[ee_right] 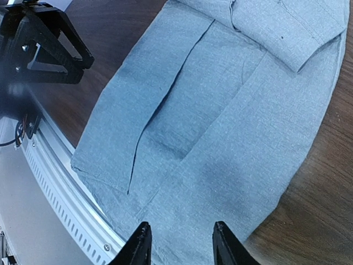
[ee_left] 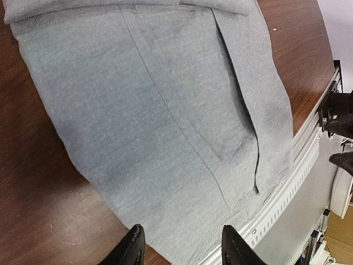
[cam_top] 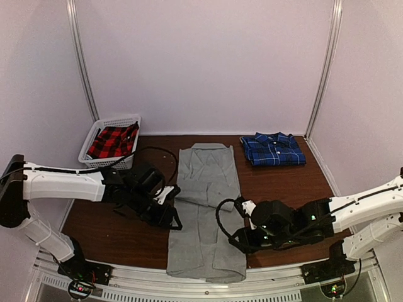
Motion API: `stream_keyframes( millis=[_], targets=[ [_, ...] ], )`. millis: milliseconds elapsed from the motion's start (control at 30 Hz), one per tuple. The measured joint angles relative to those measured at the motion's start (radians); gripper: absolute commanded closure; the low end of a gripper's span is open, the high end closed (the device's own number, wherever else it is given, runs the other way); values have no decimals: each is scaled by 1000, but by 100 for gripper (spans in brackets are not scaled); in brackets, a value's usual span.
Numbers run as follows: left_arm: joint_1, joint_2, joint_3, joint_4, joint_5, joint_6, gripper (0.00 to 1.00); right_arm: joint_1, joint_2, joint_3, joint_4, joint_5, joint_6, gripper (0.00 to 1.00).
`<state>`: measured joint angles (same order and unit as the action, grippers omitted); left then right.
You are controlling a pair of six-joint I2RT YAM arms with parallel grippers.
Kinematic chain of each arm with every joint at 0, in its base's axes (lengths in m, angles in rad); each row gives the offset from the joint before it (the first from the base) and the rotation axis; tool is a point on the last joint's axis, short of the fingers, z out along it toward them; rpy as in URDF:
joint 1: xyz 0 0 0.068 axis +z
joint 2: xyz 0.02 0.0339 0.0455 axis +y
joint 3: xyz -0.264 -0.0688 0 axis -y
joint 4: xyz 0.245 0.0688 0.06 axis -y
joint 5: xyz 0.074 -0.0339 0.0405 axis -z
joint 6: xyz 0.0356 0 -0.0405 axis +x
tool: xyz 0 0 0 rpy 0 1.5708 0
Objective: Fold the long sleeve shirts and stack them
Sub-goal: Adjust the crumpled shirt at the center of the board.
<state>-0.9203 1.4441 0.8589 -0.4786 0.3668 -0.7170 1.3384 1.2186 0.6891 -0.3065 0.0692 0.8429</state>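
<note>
The left gripper (ee_left: 182, 248) stands partly open with nothing between its fingers, at the left edge of the light grey shirt (cam_top: 204, 207). The right gripper (ee_right: 179, 245) is likewise parted and empty at the opposite edge. The shirt lies as a long narrow strip down the middle of the table (cam_top: 113, 233), its hem over the near rail. The blue plaid shirt (cam_top: 272, 149) sits folded at the far right, and a basket (cam_top: 117, 119) of red checked cloth (cam_top: 110, 143) at the far left.

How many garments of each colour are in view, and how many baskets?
Grey shirt: 1
Blue plaid shirt: 1
Red plaid garment, in the basket: 1
White basket: 1
Total: 4
</note>
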Motion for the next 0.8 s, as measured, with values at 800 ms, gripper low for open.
stream_keyframes(
  millis=[800],
  targets=[
    [-31,158,-121,239,87,-60,52,51,216,-77,98,-92,97,61]
  ],
)
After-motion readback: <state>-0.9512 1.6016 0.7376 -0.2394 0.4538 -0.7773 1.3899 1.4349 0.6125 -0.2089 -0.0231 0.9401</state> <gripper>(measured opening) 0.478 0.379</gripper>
